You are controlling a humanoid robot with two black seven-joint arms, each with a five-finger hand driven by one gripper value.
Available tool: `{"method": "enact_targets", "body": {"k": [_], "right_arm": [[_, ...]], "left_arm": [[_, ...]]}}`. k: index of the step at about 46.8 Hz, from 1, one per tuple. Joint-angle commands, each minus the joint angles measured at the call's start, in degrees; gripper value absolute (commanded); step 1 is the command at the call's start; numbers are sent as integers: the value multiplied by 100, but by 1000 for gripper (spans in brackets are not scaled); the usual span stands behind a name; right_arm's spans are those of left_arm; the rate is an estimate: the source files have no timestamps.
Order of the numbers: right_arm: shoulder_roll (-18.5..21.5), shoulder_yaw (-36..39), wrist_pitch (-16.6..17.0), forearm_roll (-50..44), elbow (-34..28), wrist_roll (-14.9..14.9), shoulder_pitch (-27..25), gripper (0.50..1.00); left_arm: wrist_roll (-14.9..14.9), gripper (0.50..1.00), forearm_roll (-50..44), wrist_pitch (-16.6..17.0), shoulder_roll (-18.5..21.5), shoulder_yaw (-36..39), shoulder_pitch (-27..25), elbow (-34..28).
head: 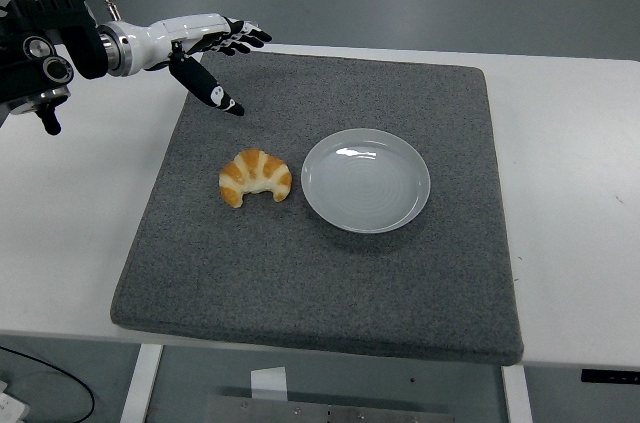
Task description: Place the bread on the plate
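A golden croissant (256,176) lies on the grey mat, just left of an empty white plate (366,180). My left hand (222,55) reaches in from the upper left, above the mat's far left corner. Its fingers are spread and it holds nothing. The thumb points down toward the croissant, which lies a short way below and to the right of the hand. The right arm is out of view.
The grey mat (330,273) covers most of the white table (570,193). A small grey object (245,28) lies on the floor beyond the table's far edge.
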Motion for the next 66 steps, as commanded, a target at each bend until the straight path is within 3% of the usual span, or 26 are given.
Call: {"method": "enact_targets", "body": {"k": [1, 11, 24, 33, 41, 49, 58, 66], "right_arm": [[0, 0, 0, 0, 0, 3, 0, 932], [0, 0, 0, 0, 0, 3, 0, 932], [0, 0, 0, 0, 0, -5, 0, 932], [0, 0, 0, 0, 0, -5, 0, 932], [0, 0, 0, 0, 9, 3, 0, 932], [0, 0, 0, 0, 0, -5, 0, 932], [0, 0, 0, 0, 0, -5, 0, 932], [0, 0, 0, 0, 0, -5, 0, 932]], "left_arm": [[0, 994, 198, 26, 2, 80, -19, -131], [0, 994, 594, 79, 28, 264, -54, -289], [0, 994, 1376, 404, 28, 731, -159, -553], [0, 994, 1438, 448, -15, 739, -151, -615], [-9, 994, 1438, 790, -208, 993, -89, -738], [-9, 994, 1465, 1335, -472, 1398, -37, -720], [0, 994, 1579, 1502, -569, 1425, 104, -685], [0, 994, 1684, 1942, -727, 1434, 298, -606]]}}
